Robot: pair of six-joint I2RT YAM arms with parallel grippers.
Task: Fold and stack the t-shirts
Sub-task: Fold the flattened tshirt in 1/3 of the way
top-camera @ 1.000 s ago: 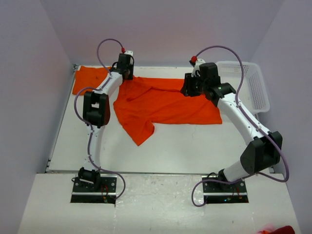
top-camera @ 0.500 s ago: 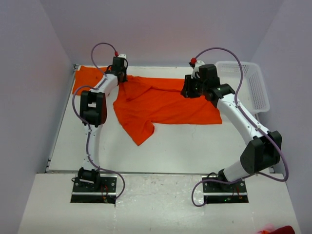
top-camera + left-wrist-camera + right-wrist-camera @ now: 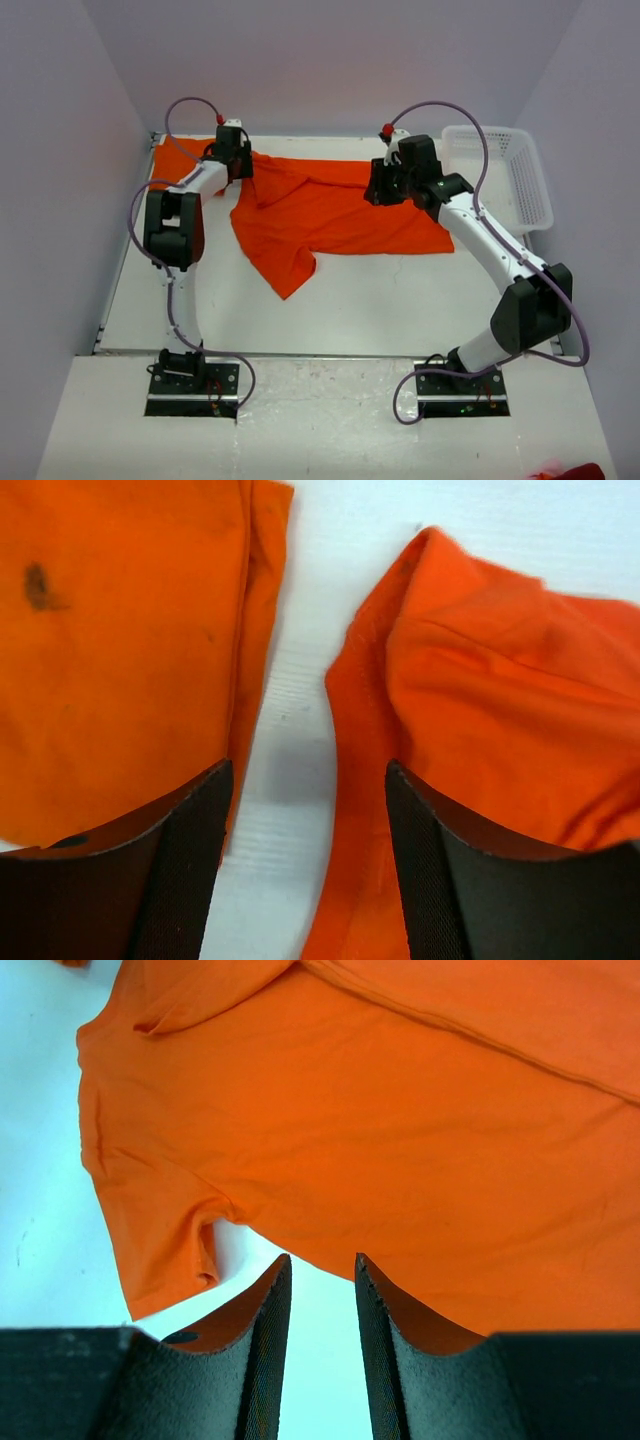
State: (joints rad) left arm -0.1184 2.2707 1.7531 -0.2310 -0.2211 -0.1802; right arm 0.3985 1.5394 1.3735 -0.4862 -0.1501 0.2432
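Left wrist view is showing my left gripper [image 3: 308,777] wide open and empty, with the spread t-shirt [image 3: 500,680] lying just to its right. My right gripper [image 3: 321,1265] is hanging a little open, empty too, over that shirt's far side.

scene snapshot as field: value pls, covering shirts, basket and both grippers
spread shirt: orange, lying open and wrinkled, mid-table
second shirt: orange, flat at far left corner
gap: bare strip of table between the two shirts
basket: white lattice, far right
left gripper: jaws wide open over that strip, gripping nothing
right gripper: jaws narrowly apart, nothing between, over an edge of the spread shirt
stack: not started
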